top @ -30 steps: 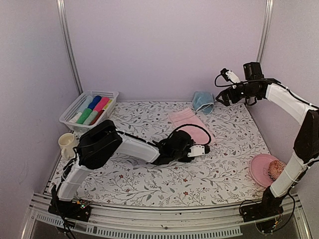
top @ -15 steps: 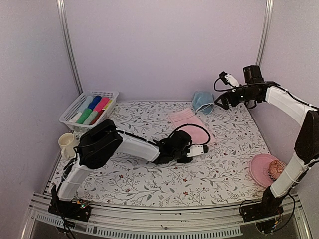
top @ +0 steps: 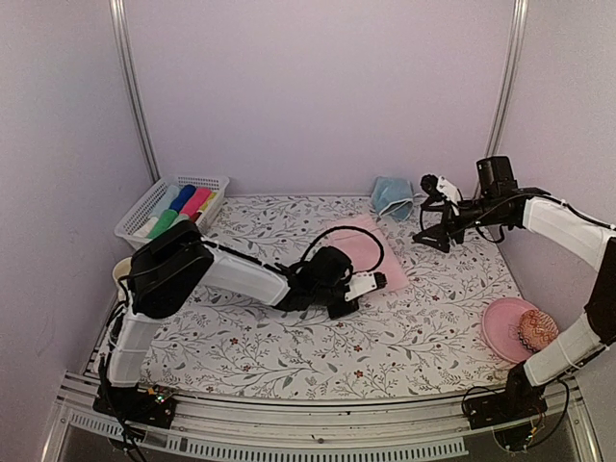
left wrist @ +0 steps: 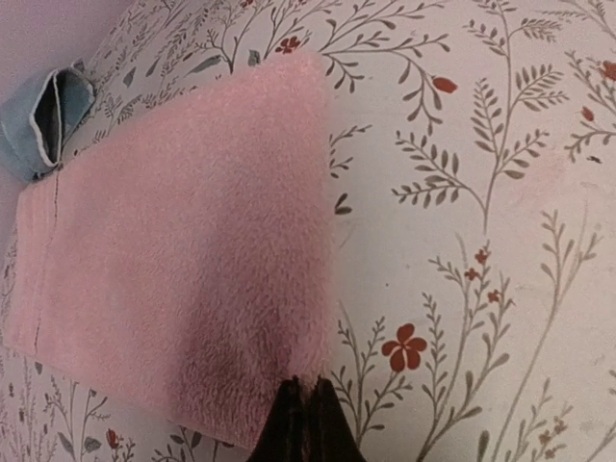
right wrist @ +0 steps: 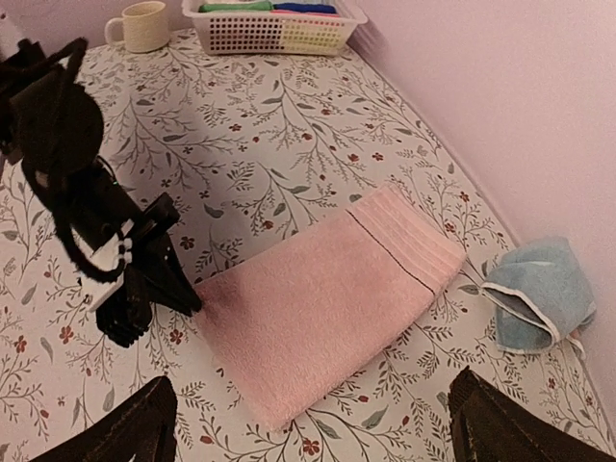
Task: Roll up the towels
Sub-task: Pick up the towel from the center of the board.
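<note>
A pink towel [top: 371, 252] lies flat and folded in the middle of the floral table. It also shows in the left wrist view [left wrist: 183, 260] and the right wrist view [right wrist: 327, 298]. My left gripper [top: 369, 282] is shut on the towel's near edge; its black fingertips [left wrist: 306, 390] meet there. My right gripper [top: 431, 214] is open and empty, hovering to the right of the pink towel, with its fingers [right wrist: 125, 433] wide apart. A crumpled blue towel [top: 391, 196] lies at the back by the wall, also seen in the left wrist view [left wrist: 43, 115] and the right wrist view [right wrist: 539, 294].
A white basket [top: 173, 214] of rolled towels stands at the back left, also in the right wrist view [right wrist: 279, 24]. A cream mug [top: 129, 275] stands in front of it. A pink plate [top: 505, 332] with a round object sits near the right front edge.
My right arm has come down and in from the back right corner toward the pink towel. My left arm has drawn back to the left, its gripper still at the towel's edge.
</note>
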Motion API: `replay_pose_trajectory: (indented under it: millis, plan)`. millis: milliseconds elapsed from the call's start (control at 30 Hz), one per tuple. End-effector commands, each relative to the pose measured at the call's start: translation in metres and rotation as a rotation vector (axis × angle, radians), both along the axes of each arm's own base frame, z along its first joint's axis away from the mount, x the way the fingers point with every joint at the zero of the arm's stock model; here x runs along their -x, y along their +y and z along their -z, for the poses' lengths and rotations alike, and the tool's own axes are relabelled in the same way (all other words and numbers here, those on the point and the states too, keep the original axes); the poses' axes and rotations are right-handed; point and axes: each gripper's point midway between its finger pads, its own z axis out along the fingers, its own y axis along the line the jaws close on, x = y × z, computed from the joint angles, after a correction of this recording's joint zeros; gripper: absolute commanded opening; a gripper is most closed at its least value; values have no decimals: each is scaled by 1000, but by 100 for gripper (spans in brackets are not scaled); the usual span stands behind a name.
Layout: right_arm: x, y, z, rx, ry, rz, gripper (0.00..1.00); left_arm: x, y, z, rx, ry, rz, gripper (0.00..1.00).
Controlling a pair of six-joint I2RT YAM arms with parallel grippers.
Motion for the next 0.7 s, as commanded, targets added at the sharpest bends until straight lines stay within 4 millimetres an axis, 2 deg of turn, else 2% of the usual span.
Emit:
replay_pose_trajectory:
  millis: [0,133,200,400,533,667]
  plan:
    - [36,14,7,-5,-141,-235,100,21,12,-8,83,180,17,0]
    - [79,19,51,85,-276,-443,100,34,20,-15,157,286,34,0]
    - [91,25,70,142,-343,-518,100,36,21,-19,193,323,37,0]
    - [86,47,108,250,-350,-547,94,37,24,-29,289,454,47,0]
    - [80,49,134,303,-348,-518,93,31,30,-33,332,514,30,0]
    - [78,47,149,330,-366,-502,92,23,37,-35,379,590,20,0]
